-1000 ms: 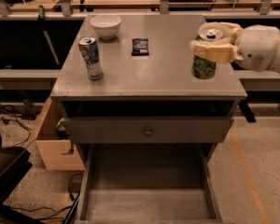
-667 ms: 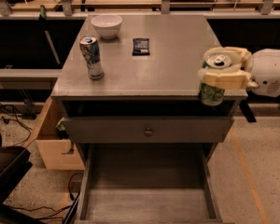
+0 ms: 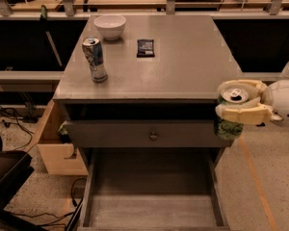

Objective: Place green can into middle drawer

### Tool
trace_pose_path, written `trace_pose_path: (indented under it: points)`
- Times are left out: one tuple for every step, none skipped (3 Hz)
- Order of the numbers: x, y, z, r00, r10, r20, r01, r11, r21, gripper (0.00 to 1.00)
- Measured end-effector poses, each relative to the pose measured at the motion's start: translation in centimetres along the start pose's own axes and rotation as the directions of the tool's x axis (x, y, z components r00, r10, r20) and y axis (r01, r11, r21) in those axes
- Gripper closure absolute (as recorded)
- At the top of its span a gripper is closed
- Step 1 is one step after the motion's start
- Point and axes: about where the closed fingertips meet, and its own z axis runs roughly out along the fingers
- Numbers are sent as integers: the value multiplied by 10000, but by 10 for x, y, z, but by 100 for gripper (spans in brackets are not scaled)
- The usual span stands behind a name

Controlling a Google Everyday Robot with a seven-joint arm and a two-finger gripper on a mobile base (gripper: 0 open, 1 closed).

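My gripper (image 3: 237, 106) is shut on the green can (image 3: 228, 121), a short pale-green can with dark print and a silver top. It holds the can upright in the air, off the cabinet's front right corner, just above the height of the cabinet top. The middle drawer (image 3: 151, 211) is pulled out below, a wide grey box with a bare floor. The can is to the right of and above the drawer's right wall.
On the cabinet top (image 3: 183, 66) stand a tall blue-and-silver can (image 3: 95, 59), a white bowl (image 3: 110, 26) and a small dark packet (image 3: 145, 47). The upper drawer with a round knob (image 3: 153, 135) is slightly out. A wooden box (image 3: 58, 150) sits left of the cabinet.
My gripper has carried the green can from above the cabinet top's right side forward and down, past the front right corner.
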Motion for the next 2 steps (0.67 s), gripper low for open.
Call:
trace_pose_path:
  points:
    - [0, 0, 0, 10000, 0, 0, 0, 10000, -2, 100]
    - [15, 2, 17, 10000, 8, 37, -8, 10000, -83, 100]
